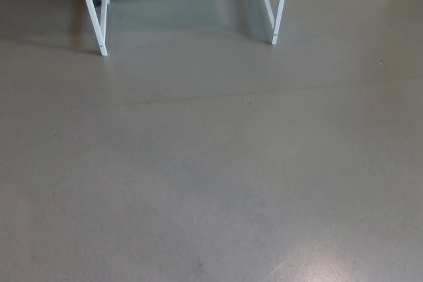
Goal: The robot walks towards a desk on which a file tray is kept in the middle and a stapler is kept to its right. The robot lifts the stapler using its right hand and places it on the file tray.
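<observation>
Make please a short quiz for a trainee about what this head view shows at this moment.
1. True or false: the stapler is visible on a desk top.
2. What fills most of the picture? A) the grey floor B) a file tray C) a robot arm
3. Fill in the missing word: the thin legs standing at the top of the picture are ___ in colour.
Key: 1 false; 2 A; 3 white.

White desk legs [102, 44] upright on grey floor [211, 176], far ahead
</observation>
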